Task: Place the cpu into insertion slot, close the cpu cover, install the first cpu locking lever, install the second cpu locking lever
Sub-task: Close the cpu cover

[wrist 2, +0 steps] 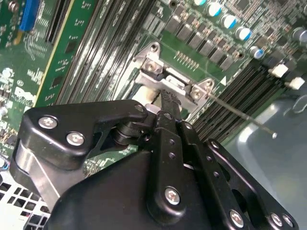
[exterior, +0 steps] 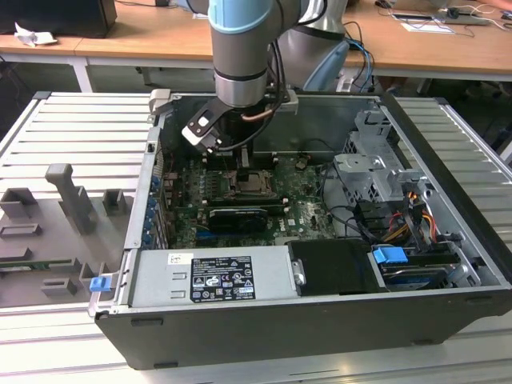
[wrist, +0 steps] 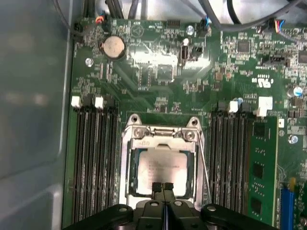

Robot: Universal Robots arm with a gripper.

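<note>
On the exterior view's left, a grey ribbed surface (exterior: 72, 128) carries grey fixtures (exterior: 70, 196) and a blue clip (exterior: 99, 282); just beside them stands the open computer case (exterior: 320, 320), with the labelled power supply (exterior: 216, 276) along its near wall and the green motherboard (exterior: 296, 212) behind it; the arm comes down over the board's middle, its hand (exterior: 242, 164) at the insertion slot (exterior: 250, 188). Seen in the first wrist view, black memory slots (wrist: 93, 153) flank the socket; the cpu (wrist: 160, 170) lies seated inside it, pale face up, framed by the cpu cover (wrist: 193, 165) lying over it; the hand (wrist: 163, 186) is clenched, fingertips pressed together with nothing between them, at the cover's edge; a thin lever rod (wrist: 204, 167) slants beside the frame. Farther right in the exterior view sit a metal drive cage (exterior: 372, 164) and a blue connector (exterior: 390, 260).
</note>
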